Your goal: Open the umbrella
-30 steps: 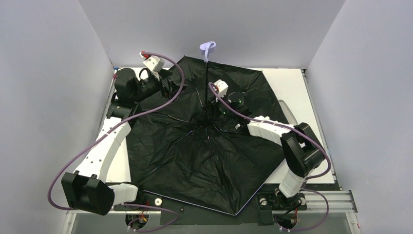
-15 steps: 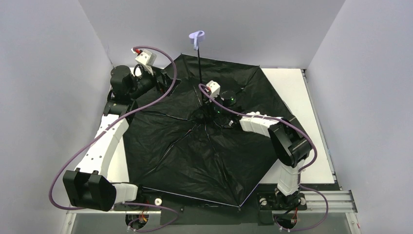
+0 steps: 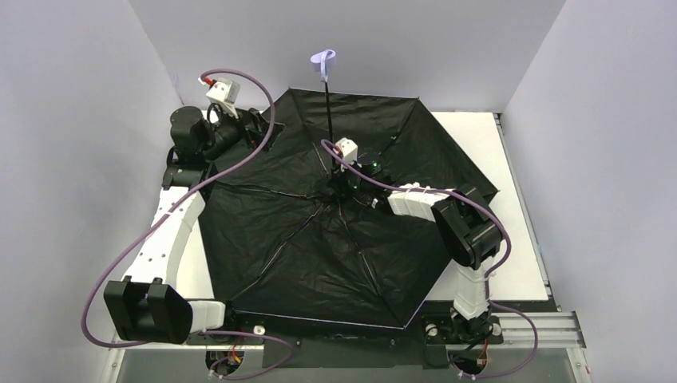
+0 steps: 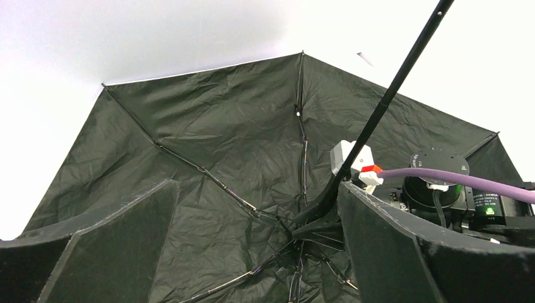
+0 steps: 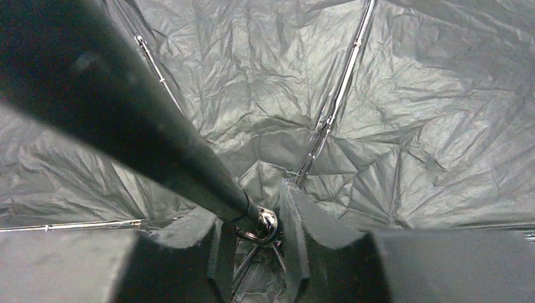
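The umbrella lies upside down on the bench, fully spread with its black lining facing up, and covers most of the surface. Its shaft rises from the hub toward 12 o'clock and ends in the lavender handle. The right fingers are narrow, clamped on the foot of the shaft at the hub, one on each side. The left fingers stand wide apart at the umbrella's 10 o'clock edge, holding nothing and facing the lining and shaft.

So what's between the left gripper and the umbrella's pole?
Only the umbrella's black lining and thin ribs, from left gripper to pole; the left wrist view shows it.
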Motion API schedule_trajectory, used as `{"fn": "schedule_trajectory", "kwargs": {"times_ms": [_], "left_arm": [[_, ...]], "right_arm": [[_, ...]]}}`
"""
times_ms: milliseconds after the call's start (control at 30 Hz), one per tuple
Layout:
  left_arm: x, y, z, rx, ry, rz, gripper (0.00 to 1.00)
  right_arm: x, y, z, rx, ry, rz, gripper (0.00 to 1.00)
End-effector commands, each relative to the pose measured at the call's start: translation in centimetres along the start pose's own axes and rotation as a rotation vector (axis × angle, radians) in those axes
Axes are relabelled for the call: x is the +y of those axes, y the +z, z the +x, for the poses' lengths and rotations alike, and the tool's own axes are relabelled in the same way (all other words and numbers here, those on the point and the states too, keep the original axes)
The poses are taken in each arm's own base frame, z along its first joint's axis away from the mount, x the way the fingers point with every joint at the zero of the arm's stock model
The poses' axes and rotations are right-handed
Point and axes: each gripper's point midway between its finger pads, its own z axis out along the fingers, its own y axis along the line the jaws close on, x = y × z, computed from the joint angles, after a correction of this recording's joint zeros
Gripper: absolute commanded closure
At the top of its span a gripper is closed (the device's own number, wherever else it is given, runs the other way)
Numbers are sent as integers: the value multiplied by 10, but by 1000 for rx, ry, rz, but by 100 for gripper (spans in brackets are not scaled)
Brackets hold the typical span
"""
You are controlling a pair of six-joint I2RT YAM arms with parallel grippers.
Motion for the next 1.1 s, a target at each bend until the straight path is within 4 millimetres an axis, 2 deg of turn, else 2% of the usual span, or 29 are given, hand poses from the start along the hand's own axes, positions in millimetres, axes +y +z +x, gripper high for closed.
{"fn": "schedule_trajectory", "kwargs": {"times_ms": [0, 133, 233, 400, 500, 533, 600, 633, 667, 767, 900, 933, 967, 1000, 1033, 1067], "left_arm": [[-4, -10, -27, -68, 16, -8, 3], [-5, -15, -29, -70, 15, -6, 3], [-5, -16, -36, -77, -4, -10, 3], [2, -23, -41, -50, -85, -43, 3], [2, -31, -49, -66, -103, -58, 3], [13, -37, -53, -79, -117, -92, 3], [21, -44, -58, -95, -133, -125, 3], [28, -48, -60, -101, -140, -144, 3], [29, -50, -61, -104, -155, -148, 3], [37, -54, -65, -109, -177, -175, 3], [33, -56, -74, -105, -151, -152, 3], [26, -57, -82, -107, -130, -124, 3], [27, -55, -78, -83, -128, -119, 3], [21, -56, -86, -84, -114, -98, 3], [23, -55, -81, -59, -120, -101, 3], [20, -55, -85, -57, -114, -90, 3]], "right_arm": [[-7, -7, 97, 291, 93, 63, 82], [-2, -14, 77, 248, 64, 48, 100], [-1, -24, 45, 187, -23, 52, 100], [-13, -42, 1, 139, -168, 121, 100], [-22, -58, -17, 146, -255, 167, 100], [-24, -62, -20, 145, -271, 176, 100], [-28, -74, -26, 164, -325, 196, 100], [-30, -79, -35, 153, -341, 214, 100], [-31, -83, -37, 164, -366, 219, 100], [-37, -99, -58, 151, -428, 261, 100], [-42, -121, -85, 148, -541, 299, 100], [-45, -129, -91, 161, -585, 315, 100], [-47, -135, -101, 155, -613, 330, 100], [-51, -144, -107, 170, -665, 348, 100], [-52, -149, -115, 165, -690, 363, 100], [-55, -158, -122, 173, -747, 378, 100]]}}
